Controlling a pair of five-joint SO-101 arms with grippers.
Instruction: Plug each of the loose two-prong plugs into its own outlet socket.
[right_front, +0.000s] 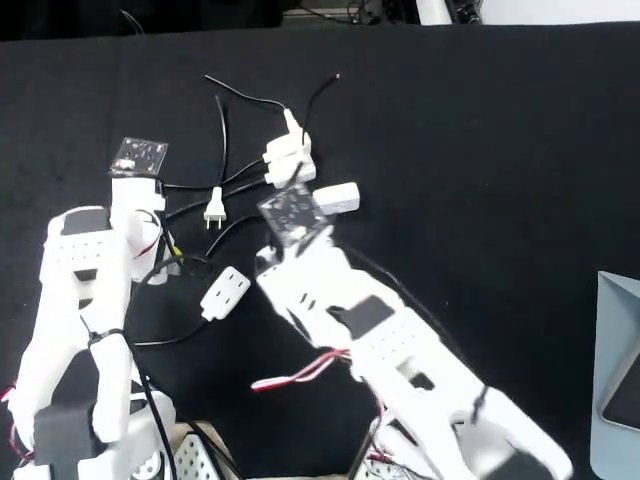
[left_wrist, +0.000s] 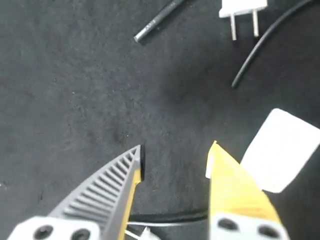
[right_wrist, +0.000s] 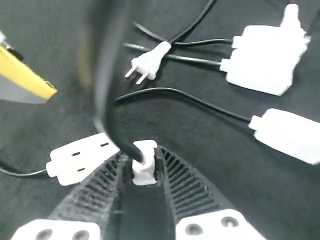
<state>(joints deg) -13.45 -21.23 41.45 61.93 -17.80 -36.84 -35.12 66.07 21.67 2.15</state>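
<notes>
- Right gripper (right_wrist: 141, 153) — fingers clamped on a white two-prong plug with black cord (right_wrist: 146, 175), near a white outlet socket block (right_wrist: 80, 159).
- Left gripper (left_wrist: 175, 156) — fingers wide apart, holding nothing, above the black table (left_wrist: 75, 75).
- Second white two-prong plug (right_wrist: 146, 62) lies loose.

My left arm (right_front: 85, 290) stands at the left side of the high view. It is folded upward, and the wrist is bent so that my left end effector (left_wrist: 176, 148) looks down at the desk (right_front: 500, 150). Its grey ribbed finger (left_wrist: 112, 177) and its yellow finger (left_wrist: 232, 187) are spread apart, with nothing between them. My right arm (right_front: 400, 350) stretches in a diagonal from the lower right toward the middle. My right end effector (right_wrist: 143, 152) is low over the desk, and its dark ribbed fingers (right_wrist: 187, 180) press from both sides on a white plug (right_wrist: 145, 172). The two end effectors are near each other but not touching.
</notes>
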